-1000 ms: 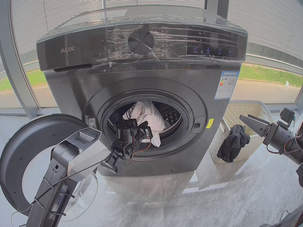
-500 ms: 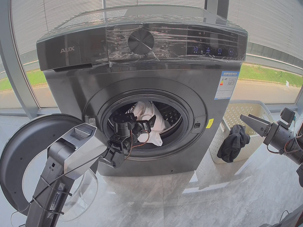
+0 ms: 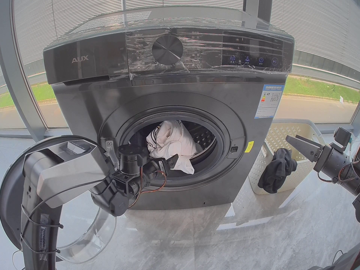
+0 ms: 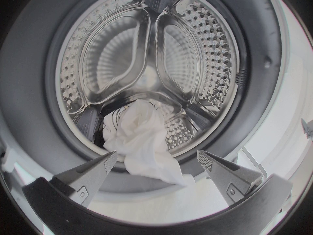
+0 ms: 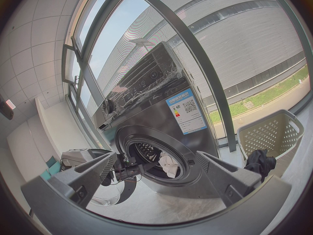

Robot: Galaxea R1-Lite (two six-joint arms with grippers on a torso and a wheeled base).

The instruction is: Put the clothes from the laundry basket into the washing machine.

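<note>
I judged the white garment [image 4: 137, 134] delivered, lying in the drum [image 4: 114, 56] just ahead of my spread, empty left hand [image 4: 156, 159]; next my right hand [image 3: 298, 142], also spread, had to grab the black garment [image 3: 277, 169] draped over the basket [image 3: 296, 126] beside it.

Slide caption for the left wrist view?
Open left gripper facing the drum, white garment spilling over its lip.

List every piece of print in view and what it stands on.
Drawer front of the washing machine: brand lettering, not quoted here.
Energy label on the machine's front: print too small to read.
Yellow sticker beside the door opening: too small to read.
Control panel captions: too small to read.
</note>
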